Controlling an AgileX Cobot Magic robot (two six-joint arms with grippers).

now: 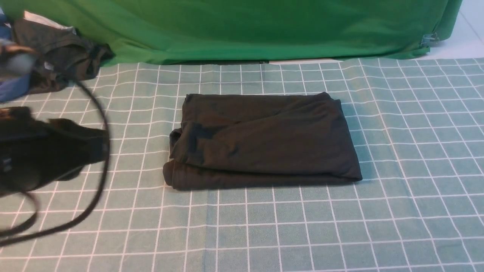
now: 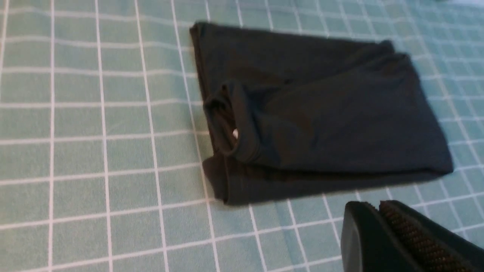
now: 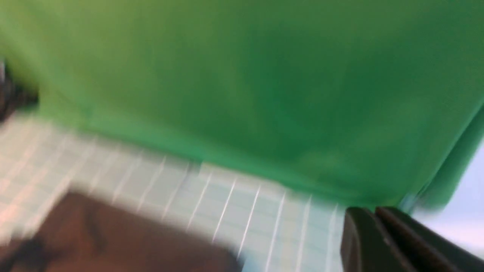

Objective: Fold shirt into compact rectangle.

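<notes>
- counter [image 1: 264, 234]: checked cloth, nearest camera, carries everything
- shirt [image 1: 264, 141]: mid-counter, folded into a rough rectangle, looks finished
- left pincer [image 2: 378, 219]: pressed together, empty, beside the shirt
- right pincer [image 3: 374, 219]: pressed together, empty, raised clear

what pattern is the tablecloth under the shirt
Teal-green with a white grid, the tablecloth; clearest in the front view.
</notes>
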